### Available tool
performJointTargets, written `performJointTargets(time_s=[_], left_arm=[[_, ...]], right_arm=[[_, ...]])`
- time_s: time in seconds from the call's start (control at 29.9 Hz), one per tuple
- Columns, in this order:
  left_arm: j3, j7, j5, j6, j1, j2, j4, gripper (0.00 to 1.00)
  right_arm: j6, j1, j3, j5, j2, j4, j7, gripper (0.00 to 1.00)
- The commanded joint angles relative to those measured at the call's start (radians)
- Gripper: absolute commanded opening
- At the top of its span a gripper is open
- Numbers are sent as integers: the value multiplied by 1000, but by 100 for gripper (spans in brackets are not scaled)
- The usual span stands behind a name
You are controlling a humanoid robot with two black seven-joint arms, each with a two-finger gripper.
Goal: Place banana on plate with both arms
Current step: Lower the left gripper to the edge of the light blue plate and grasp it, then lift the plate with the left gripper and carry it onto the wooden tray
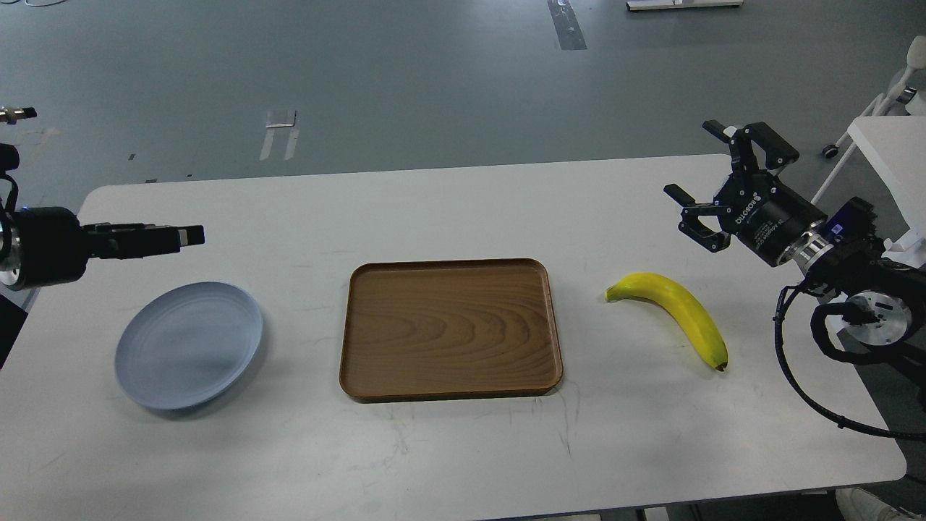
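Note:
The yellow banana [676, 307] lies on the white table [448, 210] at the right, stem end toward the tray. The pale blue-grey plate [189, 344] sits at the left, with nothing on it. My right gripper [693, 161] is open and empty, hovering above and behind the banana, apart from it. My left gripper [189, 235] reaches in from the left edge, just behind the plate. It is seen side-on as one dark bar pointing right, so its two fingers cannot be told apart.
A rectangular brown wood-grain tray [450, 329] lies between plate and banana, with nothing in it. A black cable [796, 394] loops under my right arm over the table's right edge. A white stand [886, 141] is at the far right.

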Motion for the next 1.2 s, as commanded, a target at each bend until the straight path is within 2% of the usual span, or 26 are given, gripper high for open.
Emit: performJointTargets(time_s=[0.0,0.13,0.33,0.67,0.74,0.87,1.0,1.14,1.17], left_arm=[[117,1,32,93,-1,-15,82,99],[207,1,27,160,2,-71,223,99],[237,1,13,188,51,-119,342,98],[237,1,-21,200,99,-147,379,93],[237,1,-22,201,101,-154,383,87],[237,1,-30,199,105,-161,391,62],[237,1,-60,197,116,-162,389,51],[238,1,-90,194,118,-162,389,34],[238,1,-90,194,118,-162,389,24]], right_arm=[[0,2,-1,0,-1,3,0,100],[0,2,-3,0,-1,3,0,100],[0,2,-1,0,-1,5,0,100],[0,0,-1,0,-1,5,0,100],[0,0,-1,0,-1,5,0,100],[0,0,-1,0,-1,3,0,100],[0,0,-1,0,-1,3,0,100],[0,0,-1,0,-1,3,0,100],[0,0,-1,0,-1,3,0,100]])
